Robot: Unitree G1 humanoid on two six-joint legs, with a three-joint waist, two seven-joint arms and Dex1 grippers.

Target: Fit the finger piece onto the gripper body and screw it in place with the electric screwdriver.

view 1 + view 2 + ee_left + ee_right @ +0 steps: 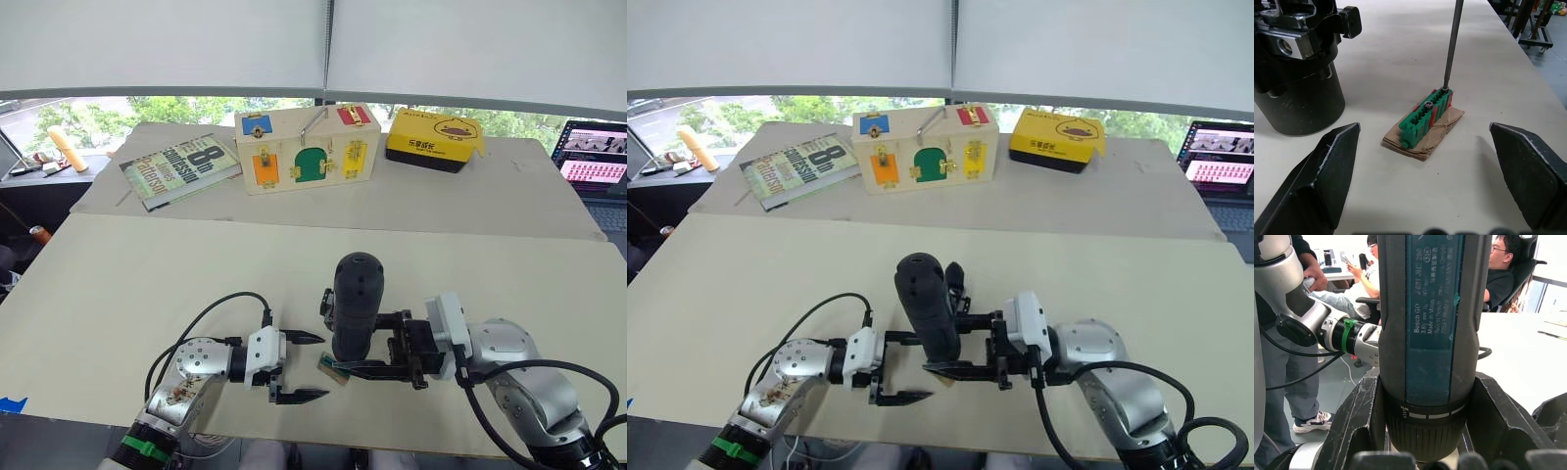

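Note:
My right gripper (368, 345) is shut on the electric screwdriver (355, 305), a thick dark cylinder held upright with its rounded end up. Its thin metal bit (1451, 44) points down, the tip touching the end of a small green block (1426, 117) lying on a brown card scrap. The gripper body (1299, 73), a chunky black block on a round base, stands just beside and behind the screwdriver (1427, 333). My left gripper (1425, 188) is open, low over the table, its fingers either side of the green block without touching it. The finger piece is out of view.
Across the gap on the far table lie a book (179, 168), a wooden latch box (307, 149), a yellow box (434, 141) and a laptop (595, 157). The table's front edge (323, 439) runs close under both arms. People sit behind in the right wrist view.

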